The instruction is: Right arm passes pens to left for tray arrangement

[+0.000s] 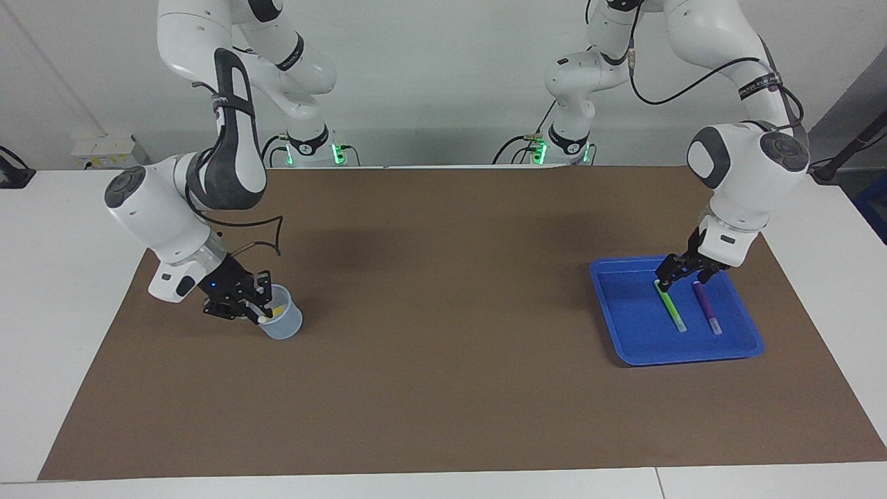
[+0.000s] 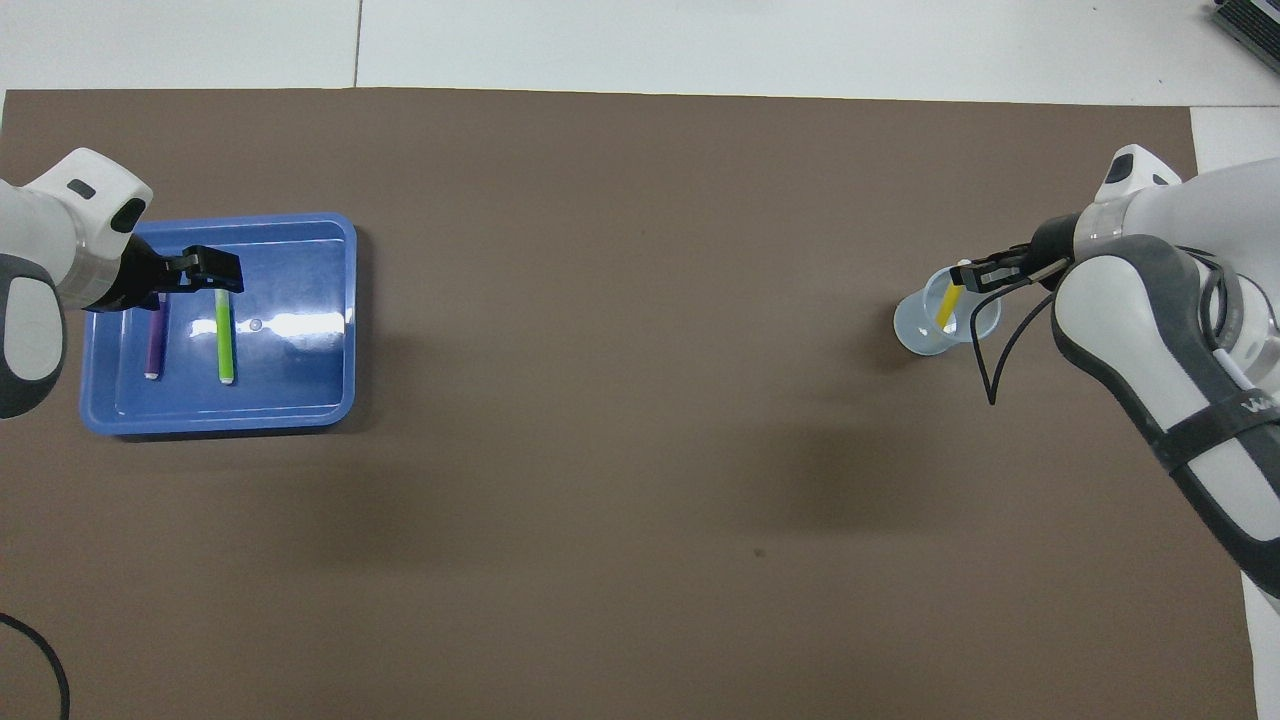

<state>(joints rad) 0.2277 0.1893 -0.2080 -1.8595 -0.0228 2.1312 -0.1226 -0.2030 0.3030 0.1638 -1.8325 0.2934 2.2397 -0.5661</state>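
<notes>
Item: right pincer [image 1: 258, 310], at the rim of the translucent cup [image 1: 282, 323] toward the right arm's end of the worktop [image 1: 443, 388]. Fingers closing on the upper end of the yellow pen [image 2: 946, 306], which leans inside the cup.
Risk: grip looks to sit near the pen's tip; a slanted lift may let the pen pivot or slip back. A finger dragging on the rim may tip the light cup.

Item: left pincer [image 1: 682, 272], open and empty, raised over the blue tray [image 1: 627, 326].
Risk: if the handover is taken with the pen tilted, it may drop onto the brown mat [image 1: 443, 277] between the arms.

Item: green pen [image 1: 671, 306] and purple pen [image 1: 707, 307], lying side by side in the tray, apart, roughly parallel.
Risk: placing the third pen may knock either out of line.
</notes>
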